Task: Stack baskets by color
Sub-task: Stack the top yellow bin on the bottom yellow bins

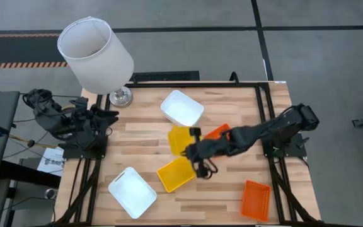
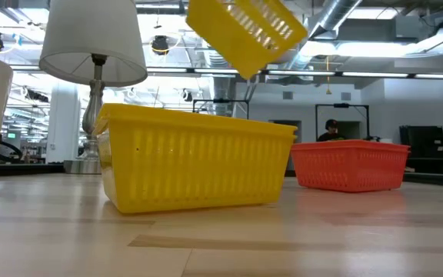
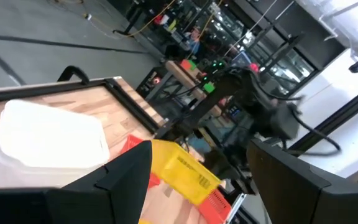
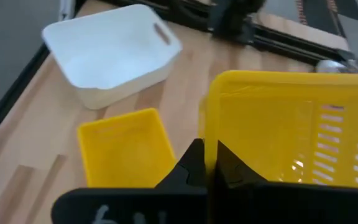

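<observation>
My right gripper [image 1: 192, 149] is shut on a yellow basket [image 1: 180, 139] and holds it in the air over the table's middle; the low view shows this basket [image 2: 244, 31] tilted, high above the table. A second yellow basket [image 1: 175, 174] rests on its bottom on the table just nearer the front. One white basket [image 1: 181, 107] sits toward the far edge, another [image 1: 132, 192] at the near left. An orange basket [image 1: 256, 200] lies at the near right, and another orange one [image 1: 218, 132] shows partly under the right arm. My left gripper [image 1: 108, 116] waits open at the table's left edge. My right gripper pinches one side wall [image 4: 211, 134] of the yellow basket at its rim, one finger outside the wall and one inside the basket. The fingers come from the table's right, slanting down. The basket is lifted clear of the table and tilted.
A large white lamp [image 1: 96, 47] stands on its metal foot [image 1: 121, 97] at the far left corner. Black frame rails [image 1: 262, 101] run along the table's sides. Bare wood shows between the near white basket and the near orange one.
</observation>
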You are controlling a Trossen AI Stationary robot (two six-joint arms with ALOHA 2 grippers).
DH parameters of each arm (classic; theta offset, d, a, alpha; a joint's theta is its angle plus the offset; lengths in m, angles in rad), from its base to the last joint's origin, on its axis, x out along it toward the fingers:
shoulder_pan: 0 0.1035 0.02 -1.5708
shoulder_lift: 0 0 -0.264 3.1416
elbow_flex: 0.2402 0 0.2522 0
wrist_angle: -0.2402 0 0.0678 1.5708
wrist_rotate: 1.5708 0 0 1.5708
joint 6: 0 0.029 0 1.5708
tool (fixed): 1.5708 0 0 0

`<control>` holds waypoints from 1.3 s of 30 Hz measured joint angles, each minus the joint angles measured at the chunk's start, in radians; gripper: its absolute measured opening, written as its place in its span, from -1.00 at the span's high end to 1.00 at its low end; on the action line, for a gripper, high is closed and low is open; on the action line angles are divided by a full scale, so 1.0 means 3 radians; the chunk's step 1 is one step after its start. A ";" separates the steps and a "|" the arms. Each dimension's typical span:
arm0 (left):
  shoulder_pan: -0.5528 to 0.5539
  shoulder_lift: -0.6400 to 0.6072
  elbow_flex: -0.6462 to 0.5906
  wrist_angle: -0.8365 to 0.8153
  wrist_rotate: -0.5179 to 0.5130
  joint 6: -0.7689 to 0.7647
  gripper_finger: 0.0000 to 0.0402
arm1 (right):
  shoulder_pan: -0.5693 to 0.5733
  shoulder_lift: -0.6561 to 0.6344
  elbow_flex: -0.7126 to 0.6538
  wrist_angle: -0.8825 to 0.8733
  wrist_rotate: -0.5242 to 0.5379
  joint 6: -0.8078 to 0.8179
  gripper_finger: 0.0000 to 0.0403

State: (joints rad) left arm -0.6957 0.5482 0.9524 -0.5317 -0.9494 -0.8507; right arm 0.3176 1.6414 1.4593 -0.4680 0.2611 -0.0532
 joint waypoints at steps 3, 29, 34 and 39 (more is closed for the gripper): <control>0.0000 0.0004 0.0000 -0.0152 -0.0003 -0.0163 -0.26 | 0.0106 0.0210 0.0131 0.0014 0.0011 -0.0011 0.97; 0.0000 0.0004 0.0000 -0.0565 -0.0015 -0.0667 -0.26 | 0.0444 0.2023 0.1942 -0.1303 0.0023 0.0109 0.95; 0.0000 0.0004 0.0000 -0.0562 -0.0013 -0.0768 -0.26 | 0.0490 0.2015 0.1932 -0.1341 -0.0094 0.0110 0.95; 0.0000 0.0004 0.0000 -0.0559 -0.0011 -0.0775 -0.26 | 0.0487 0.1992 0.1928 -0.1345 -0.0174 0.0091 0.92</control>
State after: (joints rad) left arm -0.6956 0.5495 0.9524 -0.6994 -0.9527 -1.0832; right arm 0.4637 2.2390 2.0377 -0.8714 0.2089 -0.0260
